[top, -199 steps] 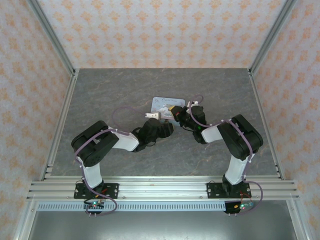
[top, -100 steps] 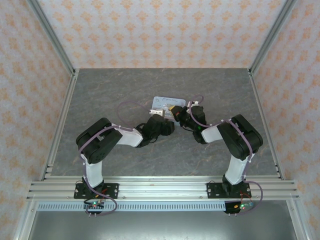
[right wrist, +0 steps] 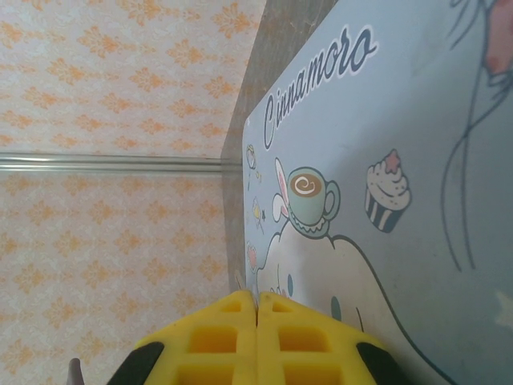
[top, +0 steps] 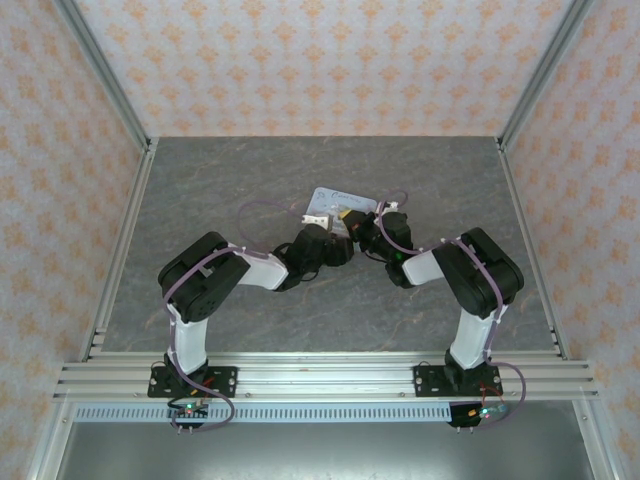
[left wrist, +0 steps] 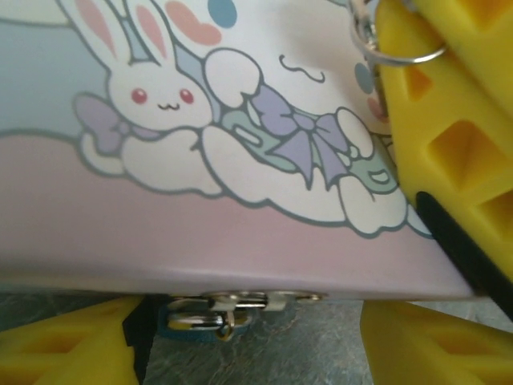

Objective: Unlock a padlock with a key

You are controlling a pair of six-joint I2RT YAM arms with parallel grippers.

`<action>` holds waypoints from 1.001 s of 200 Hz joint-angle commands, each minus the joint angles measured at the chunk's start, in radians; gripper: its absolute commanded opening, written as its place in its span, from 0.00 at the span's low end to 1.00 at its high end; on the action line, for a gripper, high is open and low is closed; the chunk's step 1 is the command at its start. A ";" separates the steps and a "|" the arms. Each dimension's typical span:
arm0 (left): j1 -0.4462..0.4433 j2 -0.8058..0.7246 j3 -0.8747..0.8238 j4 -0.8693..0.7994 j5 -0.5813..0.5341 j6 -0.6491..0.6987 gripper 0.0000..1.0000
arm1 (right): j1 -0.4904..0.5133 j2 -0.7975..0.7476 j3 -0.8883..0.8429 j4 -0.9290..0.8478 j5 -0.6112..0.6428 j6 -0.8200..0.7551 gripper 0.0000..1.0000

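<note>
At the middle of the grey stone-patterned table [top: 230, 180], both arms meet over a pastel blue-and-pink tin [top: 336, 199], the left gripper [top: 319, 222] at its near left edge and the right gripper [top: 349, 215] just right of it, above the lid.

From the left wrist camera, the tin's lid [left wrist: 160, 208] shows a cartoon rabbit with a purple bow. Under the lid's near pink edge sits a small metal clasp [left wrist: 256, 299]. The padlock [left wrist: 196, 325] hangs from the clasp, with its blue body low against the tin's near wall and its thin shackle just above. The left gripper [left wrist: 248, 357] stands wide open, with one yellow finger [left wrist: 64, 353] left of the padlock and the other well to its right. Neither finger touches the padlock.

Over the lid's right part, the right gripper's yellow finger [left wrist: 449, 128] reaches in. A thin wire ring [left wrist: 401, 58] and a sliver of pale metal, the key [left wrist: 362, 28], show at its tip. Most of the key is hidden.

From the right wrist camera, the right gripper [right wrist: 256, 337] is pinched tight, its two yellow pads pressed together with no gap, above the tin's lid [right wrist: 417, 104].
</note>
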State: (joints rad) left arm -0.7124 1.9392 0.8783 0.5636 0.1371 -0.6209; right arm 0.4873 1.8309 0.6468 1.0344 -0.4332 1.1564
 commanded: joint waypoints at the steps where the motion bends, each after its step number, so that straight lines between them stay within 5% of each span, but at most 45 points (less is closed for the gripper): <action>1: -0.009 0.055 0.014 0.053 0.122 -0.069 0.69 | 0.008 0.036 -0.028 -0.074 -0.021 0.002 0.00; 200: -0.008 0.015 -0.149 0.413 0.135 -0.367 0.68 | 0.009 0.038 -0.032 -0.068 -0.019 0.002 0.00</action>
State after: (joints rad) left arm -0.7116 1.9427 0.7326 0.9096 0.2729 -0.9596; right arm 0.4835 1.8320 0.6449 1.0405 -0.4297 1.1671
